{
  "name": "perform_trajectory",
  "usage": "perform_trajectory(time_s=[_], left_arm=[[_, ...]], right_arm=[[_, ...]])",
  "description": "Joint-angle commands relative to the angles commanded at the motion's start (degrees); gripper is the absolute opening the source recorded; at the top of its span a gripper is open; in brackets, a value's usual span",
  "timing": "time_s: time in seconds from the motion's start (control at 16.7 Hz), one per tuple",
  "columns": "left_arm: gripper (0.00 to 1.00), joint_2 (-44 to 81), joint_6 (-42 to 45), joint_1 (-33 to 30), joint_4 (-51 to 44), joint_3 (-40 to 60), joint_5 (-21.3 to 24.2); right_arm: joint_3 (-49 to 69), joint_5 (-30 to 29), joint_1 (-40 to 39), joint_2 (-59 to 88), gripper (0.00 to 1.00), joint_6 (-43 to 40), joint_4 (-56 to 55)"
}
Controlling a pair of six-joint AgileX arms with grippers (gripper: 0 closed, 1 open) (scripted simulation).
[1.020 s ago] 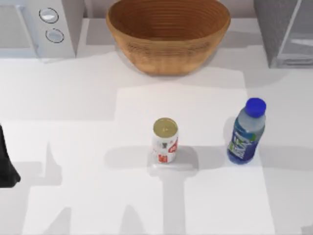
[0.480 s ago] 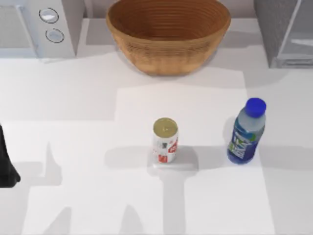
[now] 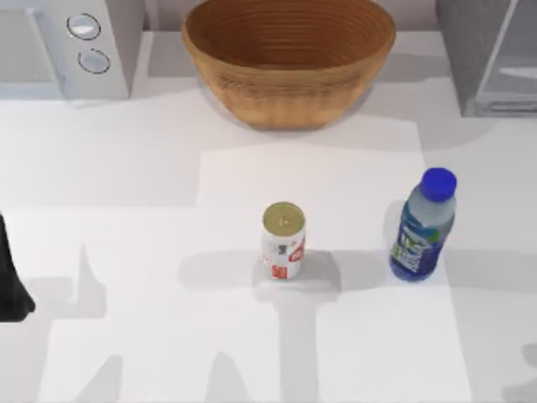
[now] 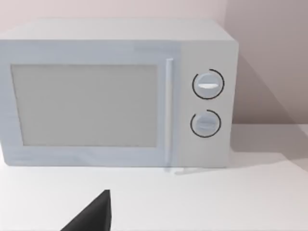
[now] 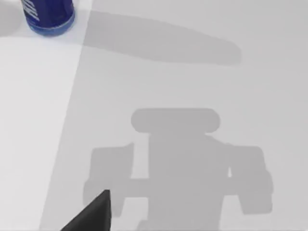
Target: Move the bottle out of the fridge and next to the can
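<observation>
The bottle (image 3: 424, 225), clear with a blue cap and a blue-green label, stands upright on the white table, outside the fridge (image 3: 470, 50) at the back right corner. The can (image 3: 284, 240), white with red markings and a gold top, stands upright near the table's middle. It is left of the bottle, with a clear gap between them. My left arm (image 3: 10, 281) is parked at the table's left edge. The right wrist view catches the bottle's blue base (image 5: 48, 17) at a distance, and the right gripper's shadow (image 5: 175, 166) lies on bare table.
A large wicker basket (image 3: 289, 54) stands at the back centre. A white microwave with two round knobs (image 3: 84, 42) sits at the back left and faces the left wrist camera (image 4: 115, 96). Bare table lies between can and bottle and along the front.
A faint shadow at the top view's lower right corner has grown a little. The bottle, the can and the left arm have not moved.
</observation>
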State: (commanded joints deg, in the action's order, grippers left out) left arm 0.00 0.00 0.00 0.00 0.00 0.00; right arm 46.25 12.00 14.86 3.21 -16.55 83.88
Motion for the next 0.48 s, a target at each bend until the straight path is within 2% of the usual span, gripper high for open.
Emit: perform_trajectory(time_s=[0.18, 0.48], left_arm=[[1.0, 0.0, 0.0, 0.0, 0.0, 0.0, 0.0], [1.0, 0.0, 0.0, 0.0, 0.0, 0.0, 0.0]], right_arm=[[5.94, 8.91, 15.99, 16.11, 1.0, -15.41, 0.4], [16.13, 23.62, 48.24, 50.19, 1.0, -48.33, 1.22]])
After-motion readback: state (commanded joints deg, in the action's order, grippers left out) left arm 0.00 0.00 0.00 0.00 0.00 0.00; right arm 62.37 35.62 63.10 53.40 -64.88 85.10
